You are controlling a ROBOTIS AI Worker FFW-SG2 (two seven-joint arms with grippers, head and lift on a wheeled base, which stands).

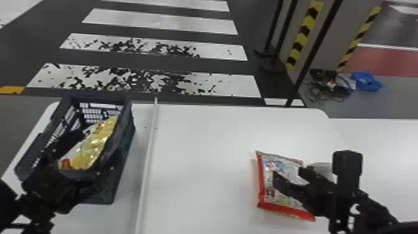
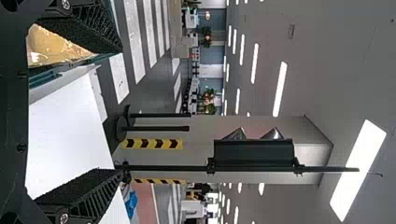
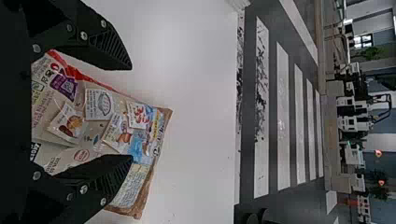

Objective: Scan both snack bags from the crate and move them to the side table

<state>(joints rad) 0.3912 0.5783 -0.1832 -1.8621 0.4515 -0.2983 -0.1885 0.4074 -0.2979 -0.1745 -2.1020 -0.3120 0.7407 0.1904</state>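
Observation:
Over the crate [image 1: 124,133], my left gripper [image 1: 87,155] is open, its fingers above the yellow snack bag [image 1: 98,140] lying inside. In the left wrist view, my left gripper [image 2: 120,111] has widely spread fingers, with part of the yellow bag [image 2: 53,44] by one of them. The red-edged snack bag [image 1: 276,205] lies flat on the white table, with my right gripper [image 1: 287,175] open above it. In the right wrist view, that bag [image 3: 95,123] lies under my right gripper [image 3: 131,112], between and beyond its parted fingers.
A long pale strip [image 1: 148,149] crosses the white table [image 1: 205,140] between crate and red-edged bag. A pale grey rounded object [image 1: 325,169] sits behind my right gripper. Dark posts [image 1: 314,51] stand past the far edge.

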